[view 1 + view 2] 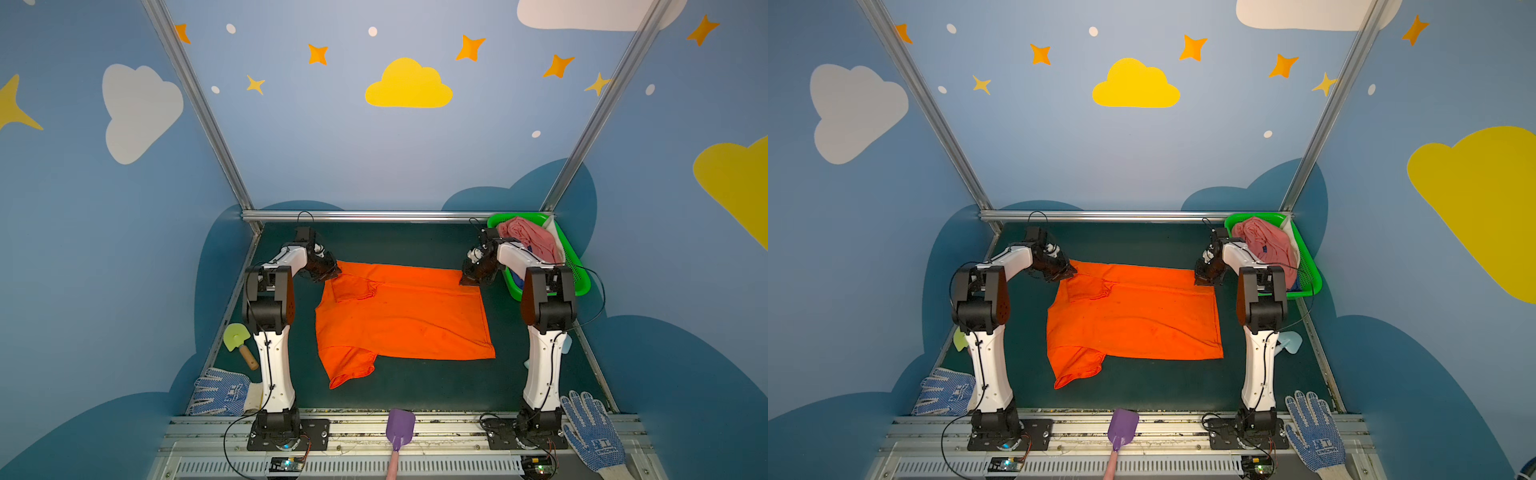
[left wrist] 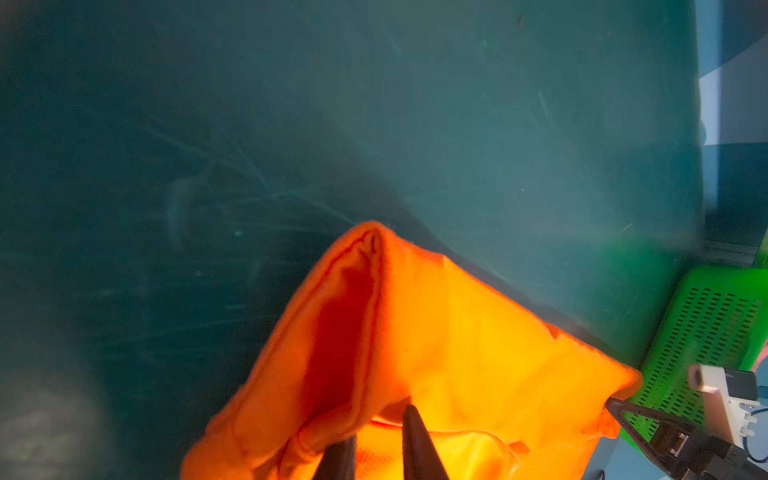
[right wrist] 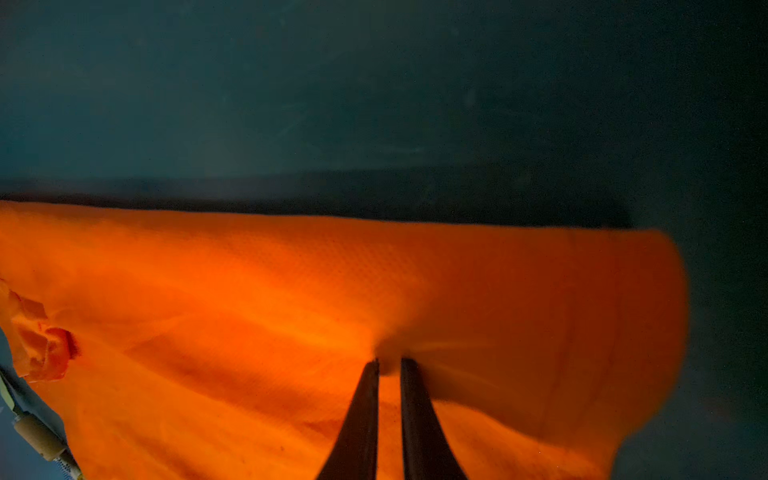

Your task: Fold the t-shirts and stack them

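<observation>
Left gripper (image 2: 378, 424) is pinching the orange t-shirt (image 1: 399, 316) at its far left corner. Right gripper (image 3: 390, 361) is clamping the far right corner.

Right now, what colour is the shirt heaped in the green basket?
Dusty pink. The shirt in the green basket shows best in a top view.

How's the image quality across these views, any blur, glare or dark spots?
In both top views, even light and sharp focus; in the left wrist view, the orange shirt blows out to yellow near the camera and the mat smears at one side; in the right wrist view, dim overall, the shirt soft and glowing, the mat nearly black.
</observation>
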You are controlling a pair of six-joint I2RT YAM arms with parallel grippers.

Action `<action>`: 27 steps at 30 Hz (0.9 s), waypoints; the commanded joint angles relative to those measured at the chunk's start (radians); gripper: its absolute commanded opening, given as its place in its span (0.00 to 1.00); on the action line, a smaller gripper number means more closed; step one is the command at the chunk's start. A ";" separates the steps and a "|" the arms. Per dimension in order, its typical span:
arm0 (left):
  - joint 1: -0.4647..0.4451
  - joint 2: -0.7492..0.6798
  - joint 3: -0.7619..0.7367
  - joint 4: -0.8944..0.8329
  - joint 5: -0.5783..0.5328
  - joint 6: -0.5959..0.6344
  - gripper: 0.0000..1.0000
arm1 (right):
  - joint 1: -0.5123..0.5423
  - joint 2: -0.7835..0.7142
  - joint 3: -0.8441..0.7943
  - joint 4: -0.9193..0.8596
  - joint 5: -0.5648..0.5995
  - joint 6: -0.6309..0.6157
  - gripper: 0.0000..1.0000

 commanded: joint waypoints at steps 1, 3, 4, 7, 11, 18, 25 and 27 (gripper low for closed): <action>0.016 0.058 0.017 0.004 -0.007 -0.007 0.21 | -0.008 0.065 0.067 -0.060 0.046 0.010 0.16; 0.025 0.078 0.032 0.009 0.004 -0.015 0.20 | -0.012 0.096 0.113 -0.082 0.045 0.014 0.16; 0.030 0.089 0.041 0.010 0.014 -0.018 0.20 | -0.013 0.110 0.138 -0.093 0.047 0.014 0.16; 0.034 0.112 0.073 0.006 0.028 -0.025 0.20 | -0.017 0.147 0.208 -0.122 0.048 0.020 0.16; 0.037 0.142 0.132 -0.010 0.026 -0.026 0.20 | -0.017 0.201 0.301 -0.151 0.033 0.028 0.17; 0.037 0.225 0.260 -0.068 0.029 -0.026 0.20 | -0.019 0.273 0.424 -0.164 -0.020 0.051 0.19; 0.037 0.253 0.310 -0.072 0.041 -0.038 0.20 | -0.021 0.314 0.507 -0.161 -0.066 0.062 0.21; 0.038 0.252 0.324 -0.084 0.033 -0.040 0.20 | -0.022 0.315 0.518 -0.162 -0.080 0.070 0.21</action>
